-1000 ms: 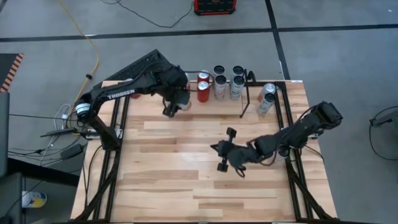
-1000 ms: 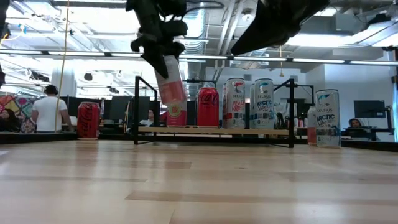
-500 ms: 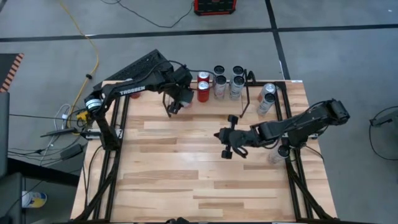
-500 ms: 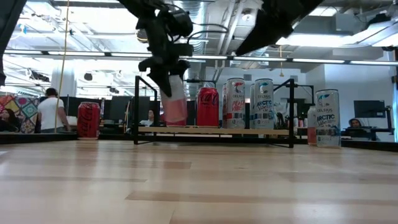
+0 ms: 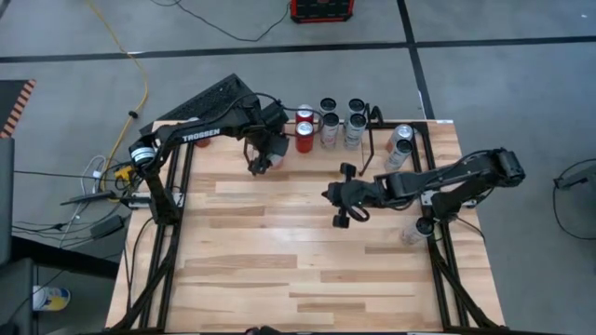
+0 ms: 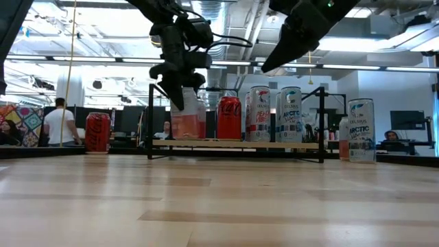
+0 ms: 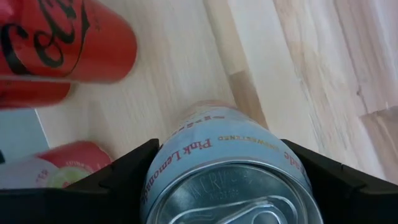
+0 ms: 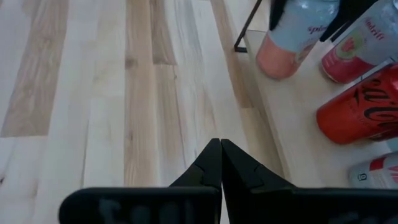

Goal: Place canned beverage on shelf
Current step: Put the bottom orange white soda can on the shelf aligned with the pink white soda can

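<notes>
The left pincer [image 5: 263, 160] sits at the left end of the shelf [image 6: 233, 144], its dark fingers [image 7: 118, 177] on either side of a pink lemonade can [image 6: 184, 122]. The can stands upright on the shelf's light wood board; whether the fingers press it or have just let go cannot be told. Just beside it on the board stands a red cola can [image 6: 229, 118], then two white cans [image 6: 258, 114] further along. The right pincer [image 5: 343, 195] hovers above the middle of the counter [image 5: 279, 261], in front of the shelf, clenched with nothing between its fingers. Another white can [image 6: 361, 130] stands beyond the shelf's right end, and a red can [image 6: 98, 132] stands off to its left.
</notes>
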`<state>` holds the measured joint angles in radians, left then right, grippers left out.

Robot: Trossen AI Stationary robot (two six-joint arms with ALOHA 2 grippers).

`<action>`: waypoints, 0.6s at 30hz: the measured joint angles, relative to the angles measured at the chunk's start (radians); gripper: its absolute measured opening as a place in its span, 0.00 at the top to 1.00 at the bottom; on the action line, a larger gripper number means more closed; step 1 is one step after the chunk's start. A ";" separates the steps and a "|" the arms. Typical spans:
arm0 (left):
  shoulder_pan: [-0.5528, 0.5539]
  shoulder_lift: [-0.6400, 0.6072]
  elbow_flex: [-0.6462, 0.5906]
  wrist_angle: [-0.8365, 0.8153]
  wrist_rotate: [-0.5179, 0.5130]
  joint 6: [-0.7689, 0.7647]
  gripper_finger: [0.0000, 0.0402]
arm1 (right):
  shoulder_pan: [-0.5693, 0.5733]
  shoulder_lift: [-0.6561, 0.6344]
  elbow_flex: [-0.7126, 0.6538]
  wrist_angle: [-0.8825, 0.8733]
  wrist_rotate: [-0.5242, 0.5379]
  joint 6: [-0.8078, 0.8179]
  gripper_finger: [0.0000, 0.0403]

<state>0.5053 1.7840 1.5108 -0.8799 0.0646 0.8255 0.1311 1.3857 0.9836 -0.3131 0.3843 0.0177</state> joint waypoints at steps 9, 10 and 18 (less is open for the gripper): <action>-0.001 0.000 0.000 0.017 -0.068 -0.026 0.07 | -0.009 0.000 0.000 -0.001 -0.001 0.000 0.94; -0.001 0.000 0.000 0.019 -0.073 -0.026 0.07 | -0.009 0.000 0.000 -0.001 -0.001 0.000 0.94; -0.003 -0.032 0.000 0.025 -0.094 -0.026 0.06 | -0.009 0.000 0.000 -0.003 -0.002 0.000 0.94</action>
<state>0.5022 1.7518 1.5108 -0.8552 -0.0291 0.7998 0.1223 1.3857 0.9840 -0.3156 0.3828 0.0177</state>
